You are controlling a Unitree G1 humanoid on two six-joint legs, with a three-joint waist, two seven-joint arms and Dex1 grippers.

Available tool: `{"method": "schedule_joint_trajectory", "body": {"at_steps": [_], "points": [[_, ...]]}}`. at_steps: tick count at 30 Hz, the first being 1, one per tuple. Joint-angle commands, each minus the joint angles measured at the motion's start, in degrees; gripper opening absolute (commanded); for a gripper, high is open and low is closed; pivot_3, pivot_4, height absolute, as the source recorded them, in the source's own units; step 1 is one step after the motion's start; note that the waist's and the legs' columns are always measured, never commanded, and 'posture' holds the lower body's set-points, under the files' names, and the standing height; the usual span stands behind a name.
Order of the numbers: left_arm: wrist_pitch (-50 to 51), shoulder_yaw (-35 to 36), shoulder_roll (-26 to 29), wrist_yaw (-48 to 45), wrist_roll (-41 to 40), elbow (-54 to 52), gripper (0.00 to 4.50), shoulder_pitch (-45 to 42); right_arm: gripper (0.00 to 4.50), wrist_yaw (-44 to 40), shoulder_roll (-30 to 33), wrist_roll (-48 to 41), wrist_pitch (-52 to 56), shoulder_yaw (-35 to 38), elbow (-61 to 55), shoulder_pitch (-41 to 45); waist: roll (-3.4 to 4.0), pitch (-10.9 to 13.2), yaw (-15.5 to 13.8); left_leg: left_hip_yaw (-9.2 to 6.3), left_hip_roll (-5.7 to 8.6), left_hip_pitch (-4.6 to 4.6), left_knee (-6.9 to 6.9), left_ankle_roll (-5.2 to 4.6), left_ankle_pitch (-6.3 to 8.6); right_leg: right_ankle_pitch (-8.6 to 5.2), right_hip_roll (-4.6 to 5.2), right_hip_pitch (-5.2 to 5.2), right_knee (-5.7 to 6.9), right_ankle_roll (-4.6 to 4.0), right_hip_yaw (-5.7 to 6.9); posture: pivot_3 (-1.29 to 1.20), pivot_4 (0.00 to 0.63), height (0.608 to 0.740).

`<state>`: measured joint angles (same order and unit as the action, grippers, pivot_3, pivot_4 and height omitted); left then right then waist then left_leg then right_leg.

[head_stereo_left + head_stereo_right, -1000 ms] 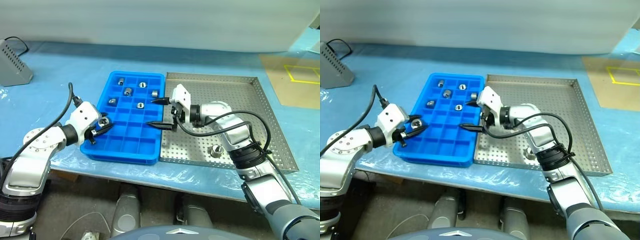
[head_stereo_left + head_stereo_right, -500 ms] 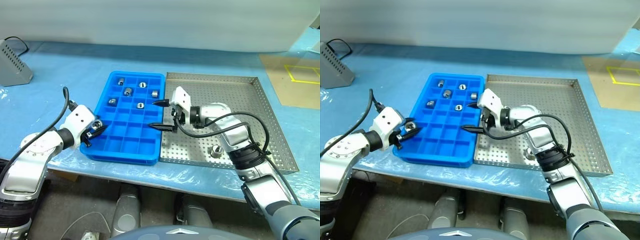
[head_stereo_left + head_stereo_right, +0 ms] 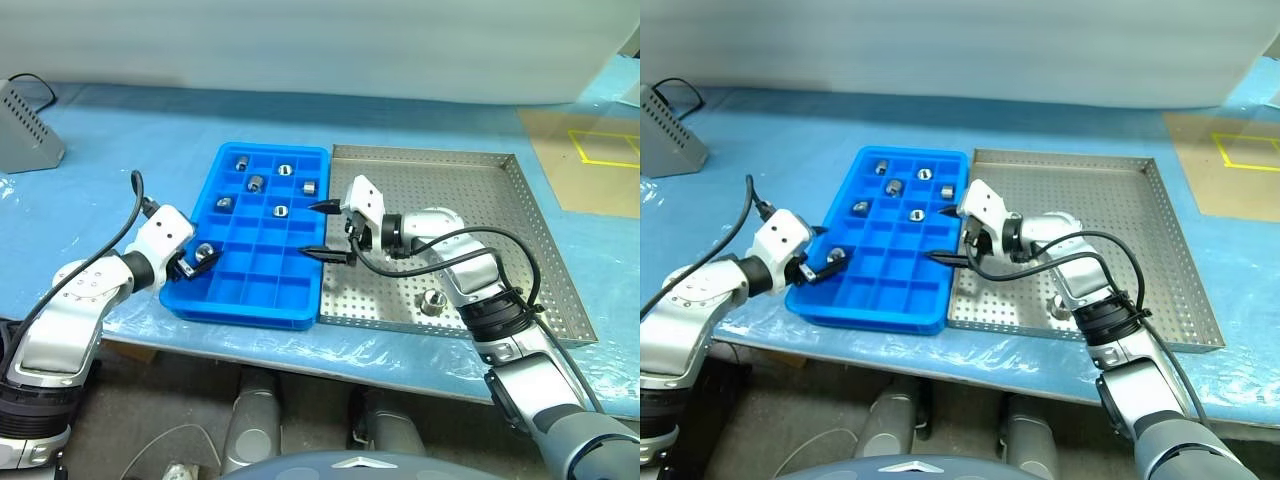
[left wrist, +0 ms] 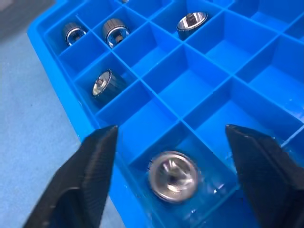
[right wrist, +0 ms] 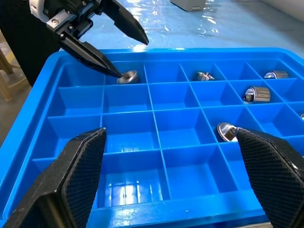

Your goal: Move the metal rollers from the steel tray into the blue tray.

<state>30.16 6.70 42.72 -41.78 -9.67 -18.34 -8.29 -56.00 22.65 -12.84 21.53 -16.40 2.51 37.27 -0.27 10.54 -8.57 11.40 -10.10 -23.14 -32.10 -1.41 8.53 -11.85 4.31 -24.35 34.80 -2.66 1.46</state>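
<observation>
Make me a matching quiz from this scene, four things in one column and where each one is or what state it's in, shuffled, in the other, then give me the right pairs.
Things:
1. left gripper
2. right gripper
3. blue tray
4. steel tray

Places or states:
A. holds one roller on its perforated floor
B. open over the blue tray's right edge, holding nothing
C. holds seven rollers in separate compartments
D. open, with a roller lying in the compartment between its fingers

Pairs: 1-D, 2-B, 3-C, 4-A
</observation>
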Motion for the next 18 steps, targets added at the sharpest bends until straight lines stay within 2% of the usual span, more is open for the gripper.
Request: {"method": "schedule_joint_trajectory", "body": {"at_steps": [1, 7, 12, 18], "points": [[-0.09, 0.31, 0.87, -1.22, -1.73, -2.32, 3.68, -2.21, 4.50, 0.46, 0.16, -0.57, -0.58, 1.73, -2.79, -0.26, 0.00, 0.00, -0.02, 0.00, 0.00, 0.00, 0.00, 0.00, 0.00, 0.00, 0.00, 0.00, 0.00, 0.00, 0.00, 0.22, 0.150, 0.740], [-0.63, -0.60, -1.14, -2.59, -4.79, 0.86, 3.68, -10.68, 4.50, 1.82, 1.72, -0.99, 0.33, 3.99, -3.87, -0.84, 0.00, 0.00, -0.07, 0.00, 0.01, -0.01, -0.04, 0.03, -0.03, 0.01, 0.00, 0.02, 0.06, -0.01, 0.01, 0.13, 0.150, 0.740], [-6.59, -5.85, -3.57, -6.15, -2.91, 13.88, 3.68, -21.98, 4.50, 6.18, 4.50, -0.02, -0.05, 8.77, -6.66, -3.62, -0.01, -0.01, 0.71, 0.01, 0.04, 0.05, -0.11, 0.06, -0.05, 0.02, 0.01, 0.06, 0.10, 0.00, -0.03, 0.00, 0.150, 0.740], [-14.51, -13.27, -10.93, -11.52, -0.54, 29.68, 3.68, -34.22, 4.50, 12.50, 7.43, 0.03, 3.81, 14.26, -14.77, -10.32, -0.03, -0.02, 3.29, 0.03, 0.09, -0.04, -0.13, 0.06, -0.06, 0.04, 0.00, 0.05, 0.06, 0.00, -0.06, -0.19, 0.150, 0.740]]}}
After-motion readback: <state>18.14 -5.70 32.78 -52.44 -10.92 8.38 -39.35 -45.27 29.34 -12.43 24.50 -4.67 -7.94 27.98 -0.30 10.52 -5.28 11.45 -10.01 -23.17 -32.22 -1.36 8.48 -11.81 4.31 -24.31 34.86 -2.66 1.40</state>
